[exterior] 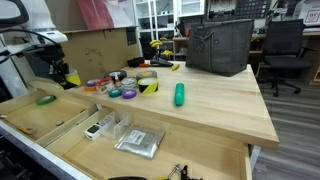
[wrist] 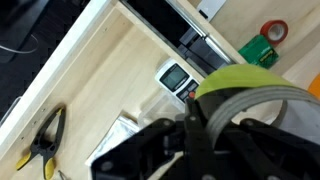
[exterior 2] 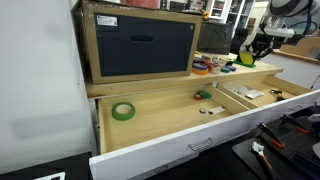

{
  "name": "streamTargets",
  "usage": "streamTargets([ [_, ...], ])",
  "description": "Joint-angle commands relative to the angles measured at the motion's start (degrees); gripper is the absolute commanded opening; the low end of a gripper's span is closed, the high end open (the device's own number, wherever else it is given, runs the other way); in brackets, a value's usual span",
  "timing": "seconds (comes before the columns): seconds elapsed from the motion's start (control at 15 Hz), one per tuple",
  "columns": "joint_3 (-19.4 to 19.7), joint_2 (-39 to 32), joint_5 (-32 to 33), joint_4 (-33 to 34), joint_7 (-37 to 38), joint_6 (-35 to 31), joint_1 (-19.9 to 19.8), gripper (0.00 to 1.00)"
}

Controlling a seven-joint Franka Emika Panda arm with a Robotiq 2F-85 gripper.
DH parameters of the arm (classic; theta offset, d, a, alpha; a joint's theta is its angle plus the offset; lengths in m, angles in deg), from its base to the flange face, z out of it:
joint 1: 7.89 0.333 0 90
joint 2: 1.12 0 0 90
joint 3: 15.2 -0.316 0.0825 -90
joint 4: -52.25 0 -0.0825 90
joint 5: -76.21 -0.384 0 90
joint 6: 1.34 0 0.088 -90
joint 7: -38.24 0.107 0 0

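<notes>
Gripper (exterior: 62,73): closed, apparently pinching the wall of the tape roll; its fingers are blurred in the wrist view.
Tape roll (wrist: 245,82): lime-green, held in the claw, off the surface above the open drawer.
Drawer (exterior: 40,120): wooden, pulled out, divided into compartments.
Drawer contents below the roll: calculator-like device (wrist: 175,75); yellow-tipped black spring clamp (wrist: 40,140).
Tabletop (exterior: 210,115): green cylinder (exterior: 180,94) lying well apart from the claw.

Open wooden drawer (exterior 2: 165,118) in an exterior view, a green tape roll (exterior 2: 123,111) flat in its widest compartment, a dark-fronted cardboard box (exterior 2: 140,45) on the tabletop (exterior 2: 150,86) above, and the gripper (exterior 2: 262,45) near loose tape rolls (exterior 2: 205,67).
</notes>
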Motion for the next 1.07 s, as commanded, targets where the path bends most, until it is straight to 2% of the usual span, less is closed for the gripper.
streamTargets([
  [0.0,2.64,-6.34,0.35,6.89,-1.45,-1.49,-2.50,0.01],
  [0.27,5.58,-15.06,0.45,16.85,-0.55,-1.14,-3.69,0.01],
  [0.6,9.31,-26.67,0.81,30.32,3.37,1.00,-3.11,0.01],
  [1.0,13.55,-36.38,-0.52,42.81,5.60,6.51,-3.99,0.01],
])
